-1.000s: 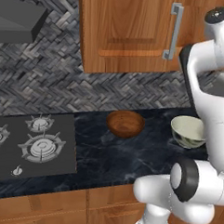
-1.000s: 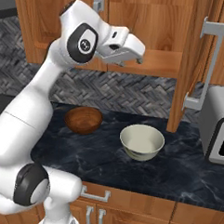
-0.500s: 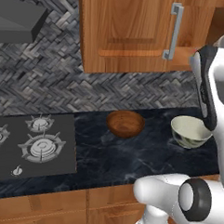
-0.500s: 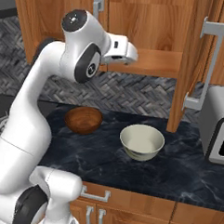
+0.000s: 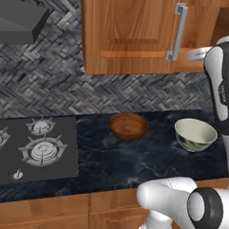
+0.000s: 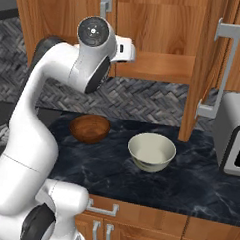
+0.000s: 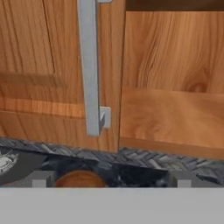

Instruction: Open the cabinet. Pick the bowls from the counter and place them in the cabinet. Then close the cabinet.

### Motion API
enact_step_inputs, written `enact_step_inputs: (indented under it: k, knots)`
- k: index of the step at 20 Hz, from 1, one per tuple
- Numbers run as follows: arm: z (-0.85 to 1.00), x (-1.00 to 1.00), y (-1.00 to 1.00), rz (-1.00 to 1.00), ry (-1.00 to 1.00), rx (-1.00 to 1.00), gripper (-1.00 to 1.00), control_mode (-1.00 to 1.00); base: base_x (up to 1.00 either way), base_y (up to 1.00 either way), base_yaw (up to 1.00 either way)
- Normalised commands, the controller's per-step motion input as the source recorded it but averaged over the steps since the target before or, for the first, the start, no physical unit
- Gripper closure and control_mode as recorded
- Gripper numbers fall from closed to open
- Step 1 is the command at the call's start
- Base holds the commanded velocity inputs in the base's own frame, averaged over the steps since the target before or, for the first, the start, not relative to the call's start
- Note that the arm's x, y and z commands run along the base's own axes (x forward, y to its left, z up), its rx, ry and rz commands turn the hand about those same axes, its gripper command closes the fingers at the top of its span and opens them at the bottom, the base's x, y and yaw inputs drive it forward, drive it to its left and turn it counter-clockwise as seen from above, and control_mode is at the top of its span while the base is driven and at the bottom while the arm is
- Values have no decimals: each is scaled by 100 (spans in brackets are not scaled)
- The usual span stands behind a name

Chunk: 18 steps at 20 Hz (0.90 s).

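With the right door of the warm-brown wooden wall cabinet (image 6: 161,44) standing open, the end effector (image 7: 111,186) is hanging released before it, while the dark reddish-brown wooden bowl (image 5: 128,126) and the cream ceramic bowl (image 5: 195,135), probably light but fragile and best taken by the rim, are sitting mid-frame on the black marble worktop (image 5: 133,160).

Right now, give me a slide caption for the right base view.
Cabinet right door swung open; wooden bowl and cream bowl wait on the counter.
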Motion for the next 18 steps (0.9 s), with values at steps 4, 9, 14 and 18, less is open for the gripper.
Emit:
enact_step_inputs:
  k: [4, 9, 14, 18]
  knots:
    - [3, 18, 61, 2, -10, 1, -100, -100, 0, 0, 0]
    - [0, 32, 48, 0, -3, 0, -100, -100, 0, 0, 0]
    - [7, 38, 11, 0, 0, 0, -100, -100, 0, 0, 0]
    - [14, 46, 0, 0, 0, 0, -100, -100, 0, 0, 0]
